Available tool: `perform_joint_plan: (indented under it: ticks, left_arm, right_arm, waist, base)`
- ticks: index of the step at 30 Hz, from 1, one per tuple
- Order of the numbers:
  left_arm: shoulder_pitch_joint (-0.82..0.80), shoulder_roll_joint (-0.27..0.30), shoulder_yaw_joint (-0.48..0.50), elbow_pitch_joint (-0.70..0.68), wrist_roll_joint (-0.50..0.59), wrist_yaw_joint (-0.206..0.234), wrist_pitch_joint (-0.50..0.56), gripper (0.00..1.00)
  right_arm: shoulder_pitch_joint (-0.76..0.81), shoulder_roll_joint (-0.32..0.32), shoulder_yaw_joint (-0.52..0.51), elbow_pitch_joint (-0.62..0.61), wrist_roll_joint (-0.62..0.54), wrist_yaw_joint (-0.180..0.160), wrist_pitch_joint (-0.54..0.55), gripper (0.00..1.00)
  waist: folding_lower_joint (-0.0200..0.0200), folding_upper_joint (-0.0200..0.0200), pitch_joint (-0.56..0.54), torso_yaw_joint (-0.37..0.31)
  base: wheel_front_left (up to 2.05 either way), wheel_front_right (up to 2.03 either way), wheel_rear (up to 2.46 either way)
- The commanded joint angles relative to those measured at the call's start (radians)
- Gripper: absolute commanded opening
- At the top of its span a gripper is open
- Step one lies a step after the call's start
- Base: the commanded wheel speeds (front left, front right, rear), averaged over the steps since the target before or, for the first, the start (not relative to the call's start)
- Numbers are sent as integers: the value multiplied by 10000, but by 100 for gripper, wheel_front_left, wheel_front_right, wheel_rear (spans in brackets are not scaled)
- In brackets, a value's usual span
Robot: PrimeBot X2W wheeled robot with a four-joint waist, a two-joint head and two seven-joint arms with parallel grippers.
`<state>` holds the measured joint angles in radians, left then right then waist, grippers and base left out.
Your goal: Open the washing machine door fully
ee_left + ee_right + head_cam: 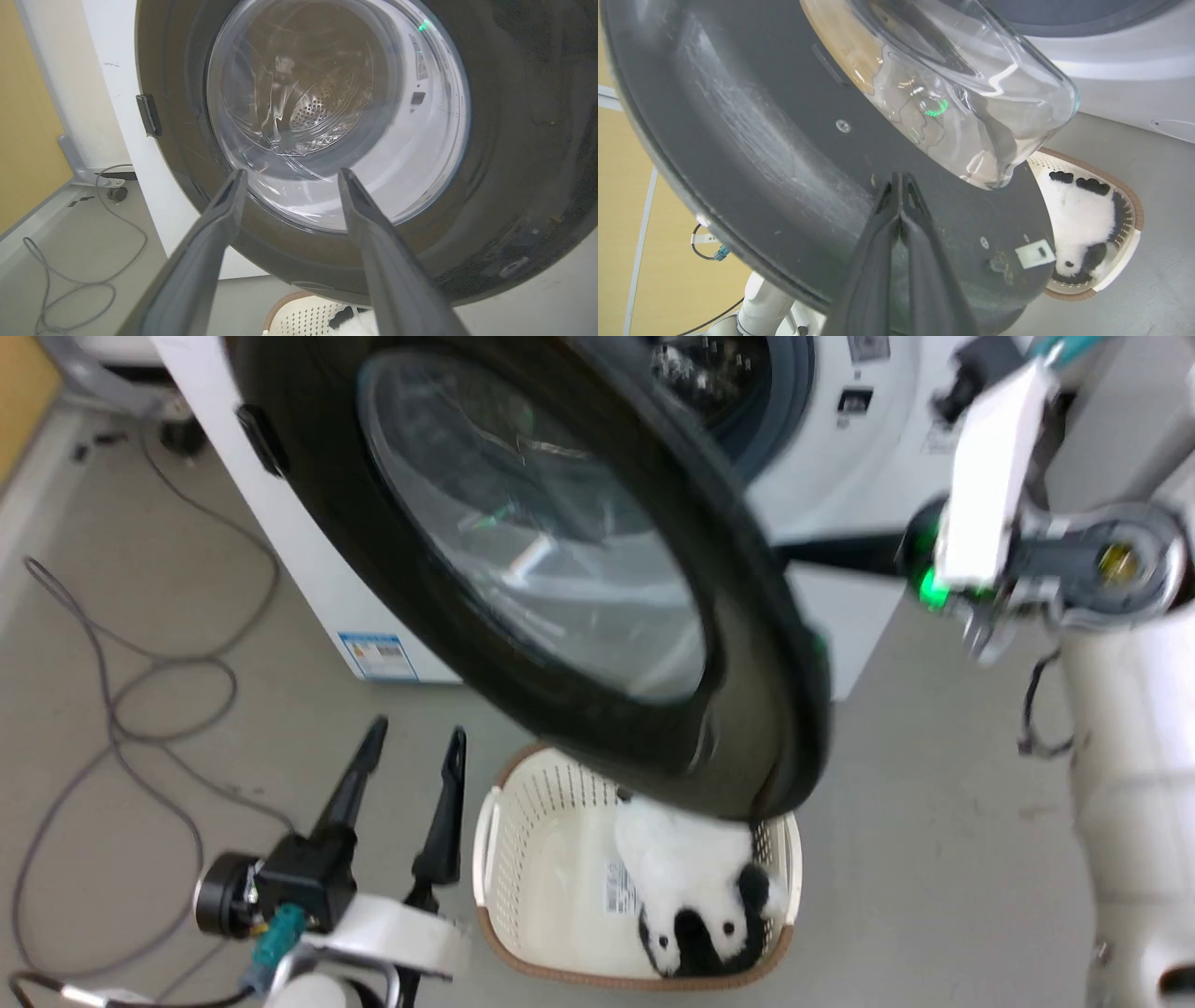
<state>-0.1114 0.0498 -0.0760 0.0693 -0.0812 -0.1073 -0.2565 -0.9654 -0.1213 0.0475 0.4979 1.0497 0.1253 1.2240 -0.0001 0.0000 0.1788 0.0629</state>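
Note:
The washing machine door [775, 709] is a wide black ring around a clear glass bowl. It stands swung partway out from the white washer [840, 476], above the basket. In the right wrist view my right gripper [897, 176] is shut with nothing in it, its tips against the door's [761, 140] matte dark grey inner face, just under the glass bowl [971, 107]. My left gripper [417, 735] is open and empty at the lower left, in front of the door's outer face [514, 140] and apart from it; its fingers [219, 224] point at the glass.
A cream laundry basket [485, 859] holding a black-and-white panda plush [681, 859] sits on the floor under the door's lower edge. Grey cables [121, 709] loop across the floor at the left. My right arm's white forearm [990, 476] reaches in at the upper right.

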Motion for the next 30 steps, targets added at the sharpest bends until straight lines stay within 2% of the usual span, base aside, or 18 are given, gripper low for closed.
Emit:
perform_joint_plan:
  ticks: [1, 8, 13, 22, 28, 29, 30]
  left_arm:
    - [226, 5, 23, 82, 102, 36, -53, 100]
    - [732, 27, 50, 235, 217, 21, -53, 100]
    - [915, 24, 61, 253, 205, 27, -53, 100]
    - [990, 19, -33, 293, 181, 16, -53, 100]
    - [974, 16, -21, 292, 156, 34, -53, 100]
    - [976, 16, -9, 291, 147, 39, -53, 100]
    - [973, 15, -5, 292, 138, 43, -53, 100]
  right_arm:
    - [526, 201, -18, -286, 148, 54, 162, 0]
    - [2124, 630, -17, -1519, 775, 54, 620, 0]
    - [2919, 701, 474, -2170, 1349, 54, 555, 0]
    - [3632, 708, 2320, -2423, 2956, 54, -836, 0]
    - [3841, 709, 2754, -2277, 3419, 54, -1910, 0]
    - [3904, 709, 2732, -2261, 3492, 54, -2208, 27]
    - [3988, 709, 2666, -2288, 3598, 54, -2573, 95]
  waist:
    - [1, 0, -408, 135]
    - [1, 0, -866, 332]
    - [1, 0, -977, 395]
    - [1, 0, -944, 367]
    - [1, 0, -906, 270]
    - [1, 0, -899, 237]
    - [1, 0, -899, 210]
  base:
    - [0, 0, 0]
    - [0, 0, 0]
    - [0, 0, 0]
    - [0, 0, 0]
    - [0, 0, 0]
    - [0, 0, 0]
    - [0, 0, 0]
